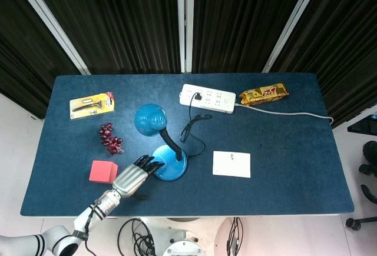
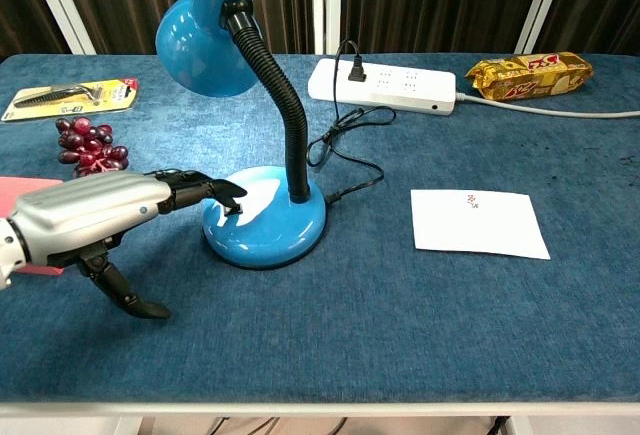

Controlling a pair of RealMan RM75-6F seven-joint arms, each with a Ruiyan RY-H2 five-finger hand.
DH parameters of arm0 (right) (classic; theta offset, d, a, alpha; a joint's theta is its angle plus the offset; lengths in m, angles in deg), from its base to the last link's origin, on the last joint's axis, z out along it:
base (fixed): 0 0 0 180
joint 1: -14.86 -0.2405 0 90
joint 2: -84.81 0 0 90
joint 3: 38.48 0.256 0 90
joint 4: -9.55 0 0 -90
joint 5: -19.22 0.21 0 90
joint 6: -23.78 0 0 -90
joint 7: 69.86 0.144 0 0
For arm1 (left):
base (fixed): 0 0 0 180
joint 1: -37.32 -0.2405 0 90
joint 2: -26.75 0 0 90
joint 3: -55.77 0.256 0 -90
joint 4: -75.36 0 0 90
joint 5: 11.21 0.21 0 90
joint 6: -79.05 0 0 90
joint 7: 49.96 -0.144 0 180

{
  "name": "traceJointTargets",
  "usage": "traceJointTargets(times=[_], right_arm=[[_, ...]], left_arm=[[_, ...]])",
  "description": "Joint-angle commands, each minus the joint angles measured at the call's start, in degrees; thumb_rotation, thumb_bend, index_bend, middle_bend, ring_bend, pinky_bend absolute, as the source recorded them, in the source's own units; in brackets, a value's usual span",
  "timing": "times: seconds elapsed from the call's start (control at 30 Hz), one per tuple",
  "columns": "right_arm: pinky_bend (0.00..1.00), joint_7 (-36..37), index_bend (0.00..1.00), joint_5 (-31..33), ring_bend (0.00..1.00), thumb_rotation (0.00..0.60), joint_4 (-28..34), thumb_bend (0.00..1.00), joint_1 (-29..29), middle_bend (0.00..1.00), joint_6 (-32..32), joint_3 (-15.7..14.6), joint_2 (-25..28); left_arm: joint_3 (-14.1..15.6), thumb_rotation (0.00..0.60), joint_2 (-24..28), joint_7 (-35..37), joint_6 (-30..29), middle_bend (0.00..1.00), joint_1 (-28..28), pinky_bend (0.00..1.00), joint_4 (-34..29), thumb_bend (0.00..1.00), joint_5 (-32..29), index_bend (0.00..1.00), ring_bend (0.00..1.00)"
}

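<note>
A blue desk lamp with a black gooseneck stands mid-table, its shade tilted to the left. My left hand reaches in from the left with its fingers stretched out. Its dark fingertips lie over the left side of the lamp's round base, by the small black switch. The thumb points down to the tabletop. Nothing is held in it. My right hand shows in neither view.
A pink block lies left of the hand, red grapes and a carded tool pack behind it. The lamp cord runs to a white power strip. A snack packet and a paper card lie right.
</note>
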State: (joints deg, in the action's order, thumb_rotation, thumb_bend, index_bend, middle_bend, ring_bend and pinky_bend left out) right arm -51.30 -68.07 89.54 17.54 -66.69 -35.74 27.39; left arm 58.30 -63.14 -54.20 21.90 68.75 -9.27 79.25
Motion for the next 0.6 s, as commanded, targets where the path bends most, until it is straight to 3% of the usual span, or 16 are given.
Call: traceJointTargets(times=[0.03,0.4,0.6], right_arm=[[0.00,0.0,0.00,0.1,0.00,0.600,0.0,0.19,0.1,0.00,0.0,0.0,0.0],[0.00,0.4,0.00,0.4,0.00,0.600,-0.6,0.20,0.0,0.00,0.5,0.0,-0.1],[0.00,0.6,0.00,0.4,0.00,0.600,-0.4,0.20,-0.1,0.00,0.4,0.2,0.0]], left_arm=[[0.1,0.600,-0.3,0.2,0.2,0.11,0.2,0.00,0.4,0.09,-0.1,0.02,0.00],[0.2,0.600,-1.1,0.1,-0.1,0.11,0.6,0.00,1.0,0.09,-0.4,0.02,0.00],[-0.7,0.600,3.0,-1.7,-4.7,0.09,-0.6,0.00,-4.0,0.09,0.2,0.02,0.00]])
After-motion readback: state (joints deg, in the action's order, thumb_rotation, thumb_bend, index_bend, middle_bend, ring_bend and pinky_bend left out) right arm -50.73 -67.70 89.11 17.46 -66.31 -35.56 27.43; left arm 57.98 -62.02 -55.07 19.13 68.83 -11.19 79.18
